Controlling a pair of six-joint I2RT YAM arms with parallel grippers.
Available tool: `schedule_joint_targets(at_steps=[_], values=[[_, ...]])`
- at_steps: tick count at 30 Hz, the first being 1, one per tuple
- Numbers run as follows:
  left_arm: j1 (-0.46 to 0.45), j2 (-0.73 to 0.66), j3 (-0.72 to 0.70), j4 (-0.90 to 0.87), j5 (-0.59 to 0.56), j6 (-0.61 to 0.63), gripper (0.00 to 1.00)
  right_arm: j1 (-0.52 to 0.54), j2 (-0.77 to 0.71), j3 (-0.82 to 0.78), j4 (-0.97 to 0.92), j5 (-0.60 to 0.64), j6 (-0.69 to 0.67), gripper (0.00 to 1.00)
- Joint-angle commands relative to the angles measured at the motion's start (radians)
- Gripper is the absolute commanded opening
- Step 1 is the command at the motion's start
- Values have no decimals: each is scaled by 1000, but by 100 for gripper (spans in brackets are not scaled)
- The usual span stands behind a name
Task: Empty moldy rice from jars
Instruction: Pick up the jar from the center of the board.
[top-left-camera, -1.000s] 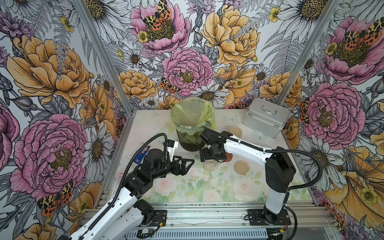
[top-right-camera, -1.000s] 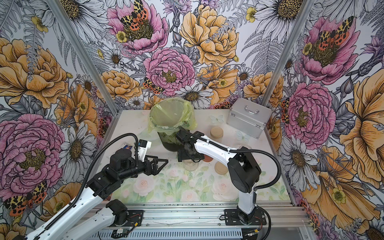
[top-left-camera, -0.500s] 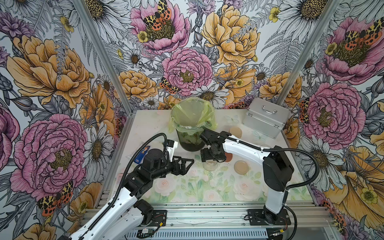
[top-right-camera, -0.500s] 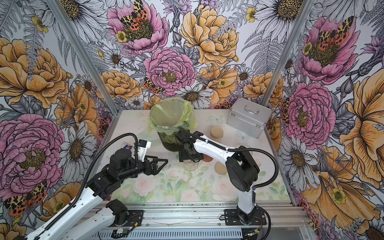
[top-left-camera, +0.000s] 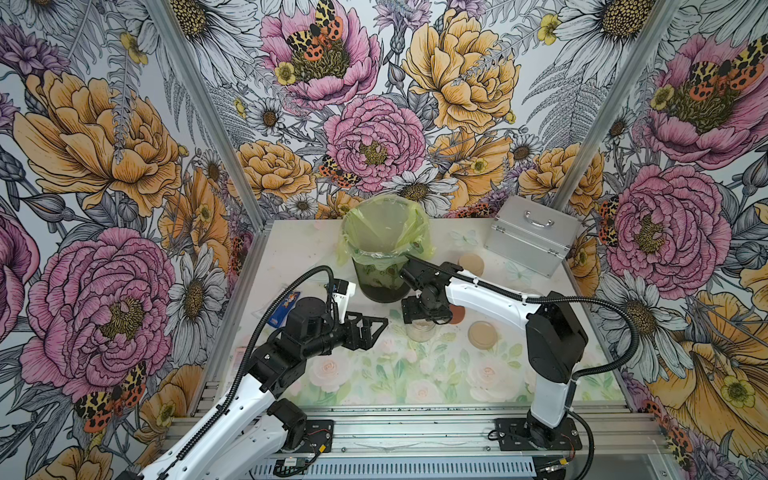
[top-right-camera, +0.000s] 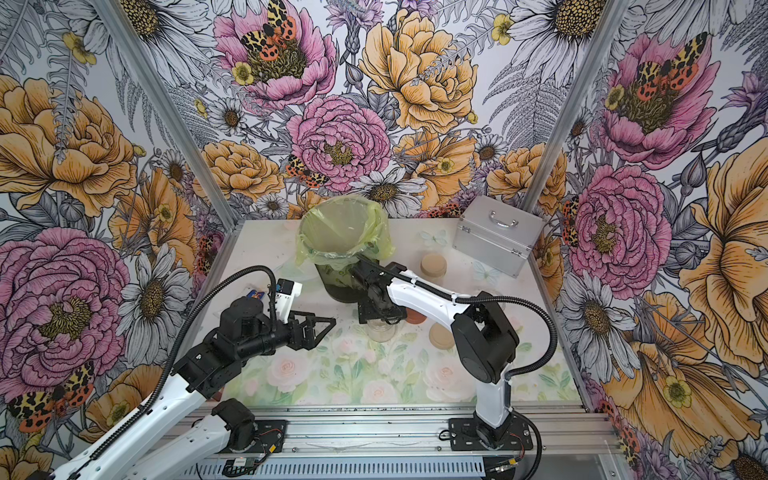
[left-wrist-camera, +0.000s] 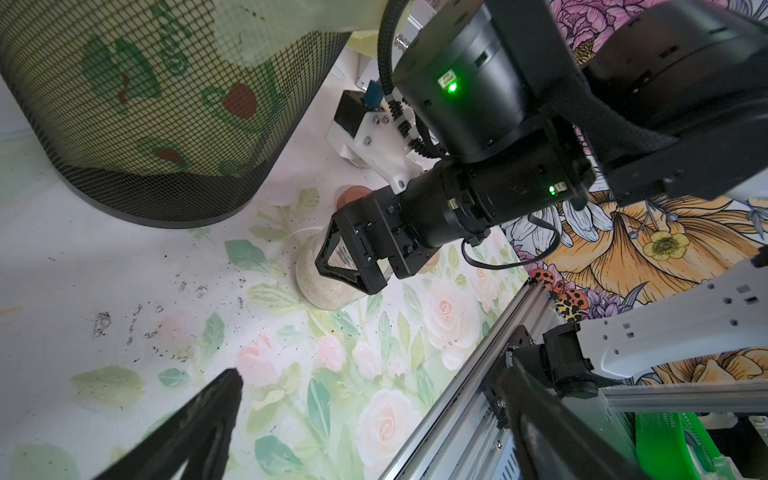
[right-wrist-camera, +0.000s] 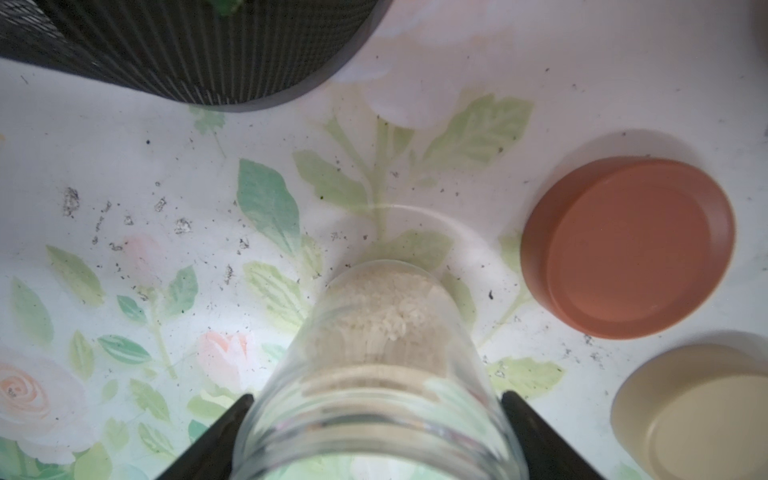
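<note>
Right pincer (right-wrist-camera: 376, 398) is clamped on the open glass jar (top-left-camera: 420, 331), which stands on the table (top-left-camera: 374, 386) near the mesh bin (top-left-camera: 380, 278), with moldy rice (right-wrist-camera: 382, 316) settled in its bottom. Reddish-brown lid (right-wrist-camera: 627, 249) and beige lid (right-wrist-camera: 698, 411) lie beside it. Left pincer (top-left-camera: 376, 334) hangs spread wide and empty, off to one side

Front half of the floral mat (top-left-camera: 374, 374) is wide open, loads of room to come in. The tight bit is the open jar (top-left-camera: 420, 331): right gripper (top-left-camera: 424, 321) straddling it, mesh bin (top-left-camera: 380, 286) just behind, reddish-brown lid (top-left-camera: 458, 316) and beige lid (top-left-camera: 482, 334) crowding its right. There's a clear gap on its left up to the left gripper (top-left-camera: 376, 332).
</note>
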Motion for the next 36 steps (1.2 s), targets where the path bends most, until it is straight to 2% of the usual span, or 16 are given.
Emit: schedule_joint_targets(at_steps=[1, 5, 13, 19, 26, 36], values=[[-17, 14, 29, -3, -8, 46, 99, 3, -65, 45, -34, -10, 17, 30], [-67, 19, 31, 23, -57, 87, 99, 2, -93, 86, -84, -37, 20, 24], [-173, 21, -36, 190, -65, 175, 99, -20, -137, 168, -180, -141, 26, 14], [-189, 39, -89, 327, -73, 219, 99, -44, -163, 245, -238, -209, 28, 13], [-206, 132, -77, 419, -56, 320, 99, -75, -192, 297, -267, -307, 38, 13], [-220, 291, -7, 452, -57, 471, 99, -120, -210, 388, -315, -437, 46, 14]])
